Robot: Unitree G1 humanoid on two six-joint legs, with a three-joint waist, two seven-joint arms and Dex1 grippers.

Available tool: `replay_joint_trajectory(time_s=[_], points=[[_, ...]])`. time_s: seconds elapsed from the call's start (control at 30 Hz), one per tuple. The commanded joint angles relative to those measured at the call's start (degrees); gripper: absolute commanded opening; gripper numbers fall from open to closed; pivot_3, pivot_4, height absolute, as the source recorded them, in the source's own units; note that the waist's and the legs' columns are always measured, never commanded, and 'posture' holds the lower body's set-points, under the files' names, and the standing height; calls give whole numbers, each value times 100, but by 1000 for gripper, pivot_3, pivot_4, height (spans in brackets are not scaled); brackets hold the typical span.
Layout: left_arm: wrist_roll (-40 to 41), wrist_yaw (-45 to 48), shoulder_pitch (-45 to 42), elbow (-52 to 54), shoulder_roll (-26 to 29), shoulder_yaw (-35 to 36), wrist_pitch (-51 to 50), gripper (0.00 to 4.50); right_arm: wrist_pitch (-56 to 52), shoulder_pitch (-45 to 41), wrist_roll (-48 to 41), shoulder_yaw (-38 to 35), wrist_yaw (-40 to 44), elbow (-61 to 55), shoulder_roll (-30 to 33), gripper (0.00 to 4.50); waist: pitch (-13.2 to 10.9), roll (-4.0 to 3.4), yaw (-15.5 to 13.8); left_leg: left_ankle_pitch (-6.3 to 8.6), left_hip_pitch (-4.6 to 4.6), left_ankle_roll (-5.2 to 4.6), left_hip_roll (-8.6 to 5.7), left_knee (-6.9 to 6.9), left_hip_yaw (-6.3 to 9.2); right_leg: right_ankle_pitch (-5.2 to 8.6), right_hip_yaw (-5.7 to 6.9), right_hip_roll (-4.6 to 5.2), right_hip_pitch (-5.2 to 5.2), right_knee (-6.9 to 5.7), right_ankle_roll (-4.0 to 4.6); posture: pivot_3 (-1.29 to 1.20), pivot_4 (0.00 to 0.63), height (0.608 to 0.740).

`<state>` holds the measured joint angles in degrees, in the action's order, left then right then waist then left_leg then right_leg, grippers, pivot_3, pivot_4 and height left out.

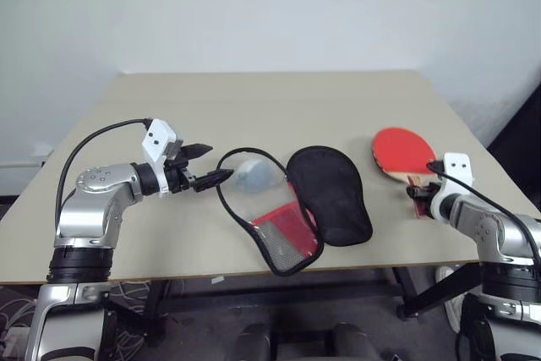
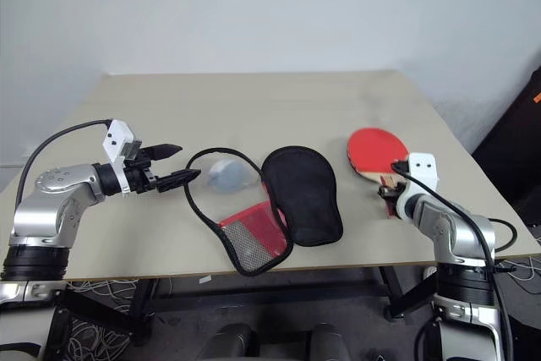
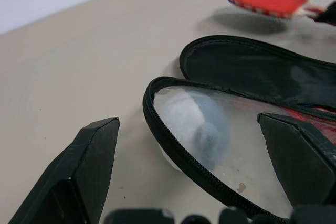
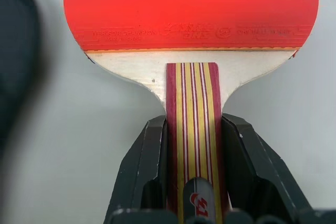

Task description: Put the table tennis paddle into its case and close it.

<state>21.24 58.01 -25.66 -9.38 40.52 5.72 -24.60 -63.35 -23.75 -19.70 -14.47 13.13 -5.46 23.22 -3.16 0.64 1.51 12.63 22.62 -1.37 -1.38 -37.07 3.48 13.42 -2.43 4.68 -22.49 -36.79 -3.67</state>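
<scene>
A plain pale wall stands behind a beige tabletop (image 1: 279, 103), and everything the task needs lies toward its near edge.

The right gripper (image 4: 193, 145) is clamped on the striped wooden handle of the table tennis paddle (image 1: 403, 151), one black finger pressed against each long side of the grip. In the left wrist view the red blade appears to hang just above the table with its shadow beneath, so it seems lifted rather than resting, at the robot's right and well apart from the case (image 1: 296, 205).

The handle looks like the right place to hold: rigid wood, narrow enough for the jaws, with flat sides that should resist twisting. The paddle is probably light and stiff, so it should follow the wrist without sagging, though the blade's length could lever it round if the grip is loose. The red rubber face is tacky and easily marked, so it is better left untouched.

The left gripper (image 1: 208, 165) hovers with its fingers spread wide, holding nothing, just beside the rim of the case's clear half. The case lies unzipped and splayed, black fabric half (image 1: 331, 192) toward the paddle, clear half with its red panel (image 1: 283, 227) nearer the left gripper. It is soft and floppy and will likely shift or collapse unless pinned by its black edging. A small grey-blue lump (image 1: 254, 175) sits at the clear half; whether inside or under it I cannot tell.
</scene>
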Motion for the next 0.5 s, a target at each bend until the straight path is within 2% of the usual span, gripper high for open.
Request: replay_joint_trajectory(time_s=[0.03, 0.3, 0.5], points=[[27, -16, -243, 87, -14, 33, 82, 4500, -436, -319, -284, 233, -189, -977, -420, 1091, 0, -1, -2, 0, 0, 0, 1, 0, 0, 0, 1, -1, 0, 0, 0, 0, 0, 740], [4, 16, -306, 29, -25, 6, 90, 4500, -1122, -94, -191, 691, -689, -1687, -1352, 1091, 1, 1, -35, 0, 2, 1, -7, -6, 8, 0, 5, 4, 4, 1, 0, 0, 0, 740], [-22, 60, -403, -80, -17, -20, 120, 4500, -1306, 374, -105, 869, -813, -1773, -1521, 1091, 0, -3, -21, 0, 1, 2, -5, -1, 5, 0, 4, 2, 0, 0, 0, 0, 0, 740]])
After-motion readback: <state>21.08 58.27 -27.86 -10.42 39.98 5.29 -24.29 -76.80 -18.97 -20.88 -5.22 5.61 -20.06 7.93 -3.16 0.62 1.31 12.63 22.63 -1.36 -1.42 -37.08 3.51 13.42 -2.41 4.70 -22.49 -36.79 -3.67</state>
